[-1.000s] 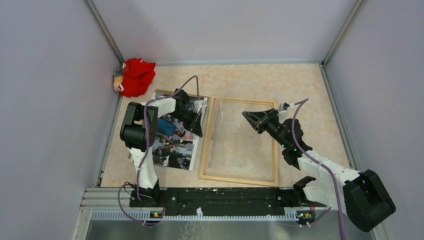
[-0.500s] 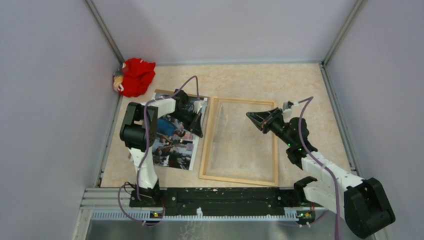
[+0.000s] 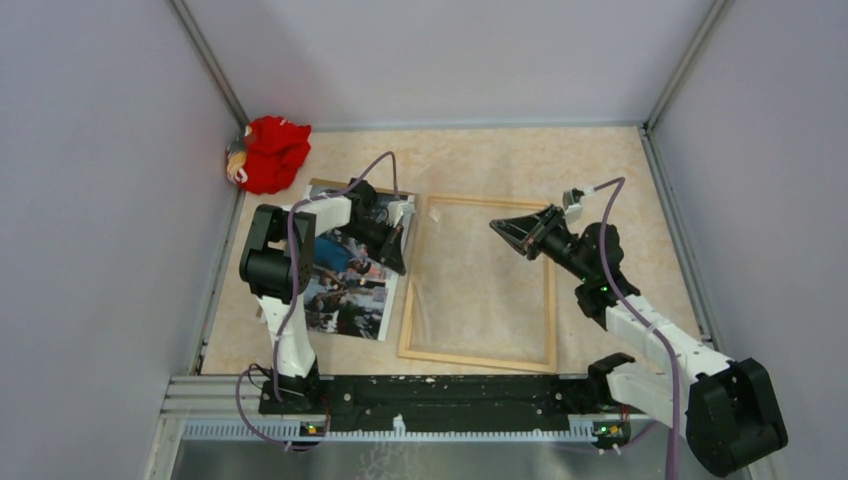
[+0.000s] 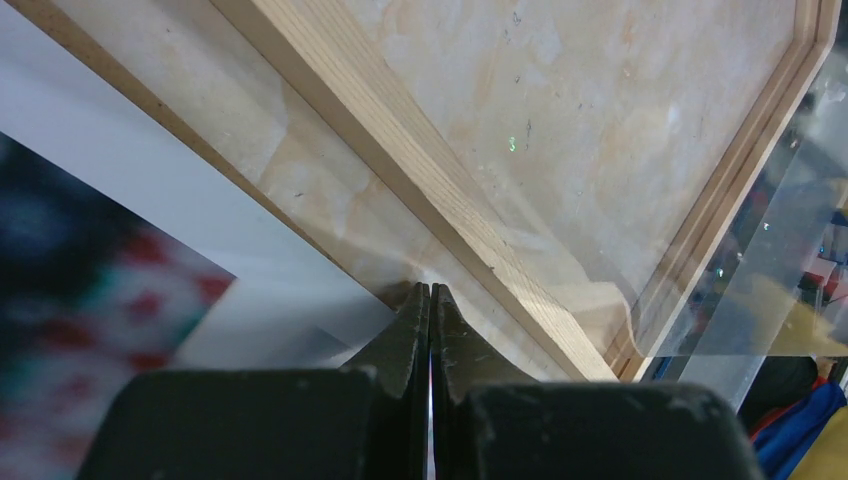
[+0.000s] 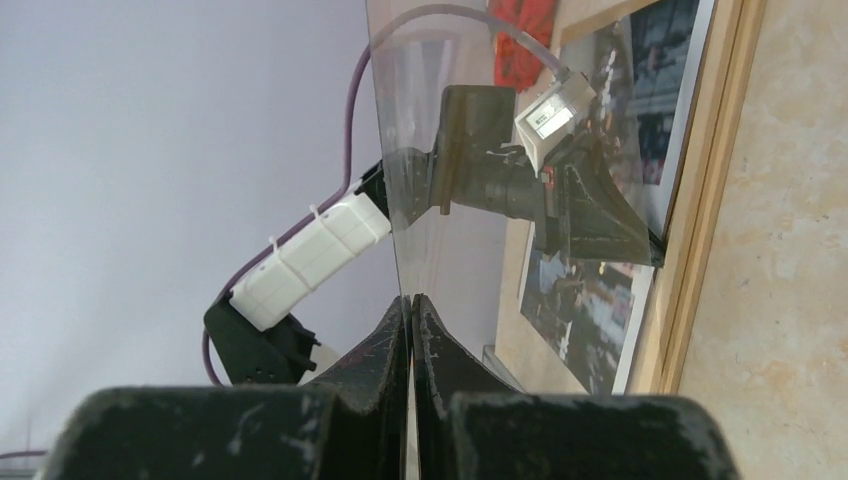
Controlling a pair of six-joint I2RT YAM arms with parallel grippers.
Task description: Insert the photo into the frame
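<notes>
The photo lay face up on the table, just left of the frame, its far end over a brown cardboard backing board. From above, the left gripper sat low at the photo's right edge, beside the frame's left rail. Only the left wrist view showed its fingers pressed together, tips at the print's white border; whether they pinched the print could not be told. The top view put the right gripper over the frame's far right part. The right wrist view alone showed its fingers closed on the thin edge of the clear pane, with the left arm visible through the sheet.

The frame was slim light wood with a fine grain and a mitred corner. The pane was glossy and carried faint reflections. The print was shiny, in blue, grey and red.

The table was beige with a marbled pattern, and pale lilac-grey walls closed it in on three sides. A red soft thing lay in the far left corner. A black rail ran along the near edge.
</notes>
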